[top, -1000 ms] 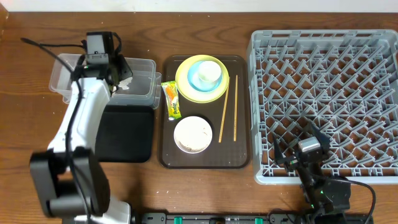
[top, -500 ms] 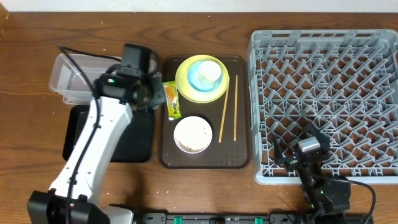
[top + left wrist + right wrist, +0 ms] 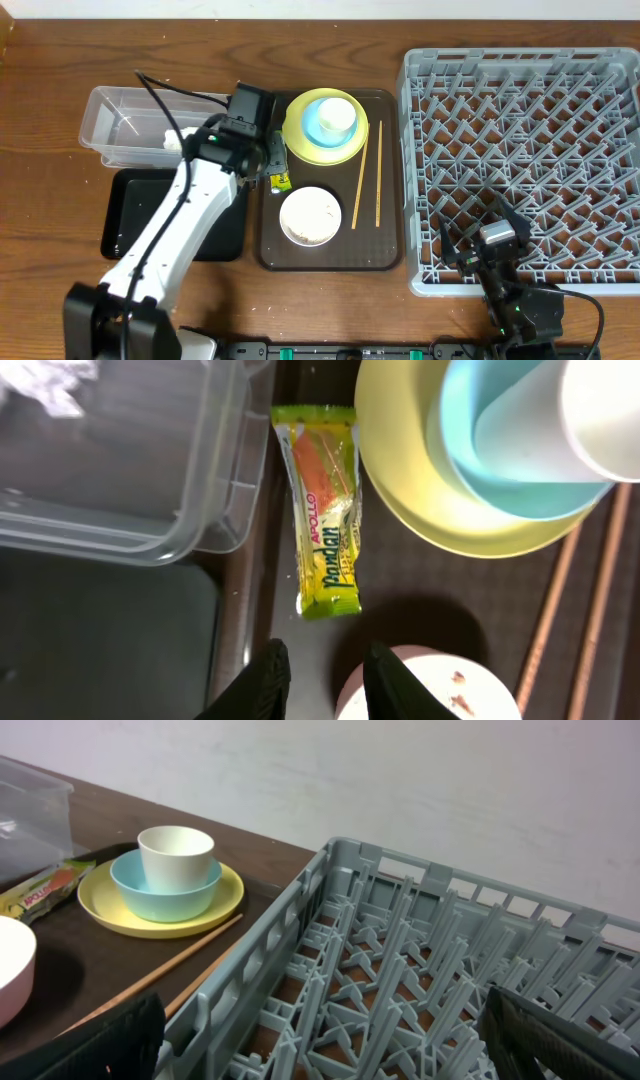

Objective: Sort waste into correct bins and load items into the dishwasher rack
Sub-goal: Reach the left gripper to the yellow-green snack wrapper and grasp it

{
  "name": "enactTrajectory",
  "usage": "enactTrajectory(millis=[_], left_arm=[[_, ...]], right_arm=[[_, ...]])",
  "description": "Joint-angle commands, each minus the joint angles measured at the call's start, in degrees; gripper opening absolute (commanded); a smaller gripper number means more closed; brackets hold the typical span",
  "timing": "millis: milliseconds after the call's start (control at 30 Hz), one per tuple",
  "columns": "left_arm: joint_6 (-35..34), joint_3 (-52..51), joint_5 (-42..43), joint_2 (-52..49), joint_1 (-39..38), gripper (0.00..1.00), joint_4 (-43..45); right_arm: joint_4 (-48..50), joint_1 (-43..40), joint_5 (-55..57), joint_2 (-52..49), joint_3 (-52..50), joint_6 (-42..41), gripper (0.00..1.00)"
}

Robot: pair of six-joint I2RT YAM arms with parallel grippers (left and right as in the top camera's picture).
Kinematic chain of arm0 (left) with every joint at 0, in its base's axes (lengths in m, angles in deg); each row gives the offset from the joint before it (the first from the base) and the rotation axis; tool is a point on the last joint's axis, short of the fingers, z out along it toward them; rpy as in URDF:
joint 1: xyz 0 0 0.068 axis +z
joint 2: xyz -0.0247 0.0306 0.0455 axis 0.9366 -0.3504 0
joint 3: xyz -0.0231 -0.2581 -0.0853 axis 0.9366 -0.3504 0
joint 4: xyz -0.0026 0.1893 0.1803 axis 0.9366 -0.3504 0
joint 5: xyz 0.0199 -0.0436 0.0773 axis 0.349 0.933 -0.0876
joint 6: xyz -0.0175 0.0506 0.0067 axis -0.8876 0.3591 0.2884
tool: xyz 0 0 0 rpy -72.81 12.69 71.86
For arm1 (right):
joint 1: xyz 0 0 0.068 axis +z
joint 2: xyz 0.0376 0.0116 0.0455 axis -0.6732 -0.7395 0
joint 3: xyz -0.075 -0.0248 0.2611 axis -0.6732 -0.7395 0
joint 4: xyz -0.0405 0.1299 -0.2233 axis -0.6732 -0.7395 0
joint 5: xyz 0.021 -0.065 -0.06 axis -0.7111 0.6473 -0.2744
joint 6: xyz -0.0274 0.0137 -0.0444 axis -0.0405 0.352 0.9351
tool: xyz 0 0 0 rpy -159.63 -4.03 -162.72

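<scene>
Among other things, a dark brown serving tray with dishes, chopsticks and a snack wrapper on it, sitting on a wood-grain table, tbh, with a plain pale wall behind it.

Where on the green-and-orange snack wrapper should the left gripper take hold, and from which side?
I'd pinch the snack wrapper across its narrow width, toward the end nearer the left gripper, coming straight down. It lies flat, and its far end crowds the yellow plate rim; the near end has room on both sides.
</scene>
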Motion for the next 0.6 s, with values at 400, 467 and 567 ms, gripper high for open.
enactTrajectory(millis=[400,467,567], left_arm=[[-1.86,-1.51,-1.05,-8.31,-3.06,0.28,7.98],[-1.84,-1.51,-1.05,-9.05,-3.28,0.29,8.9],[-1.81,-1.51,-1.11,-10.43,-3.26,0.28,10.4]], right_arm=[[-0.24,0.42,-0.04,0.09,-0.09,0.57,0.99],[-0.22,0.42,-0.04,0.09,-0.09,0.57,0.99],[-0.24,0.42,-0.04,0.09,-0.09,0.57,0.99]])
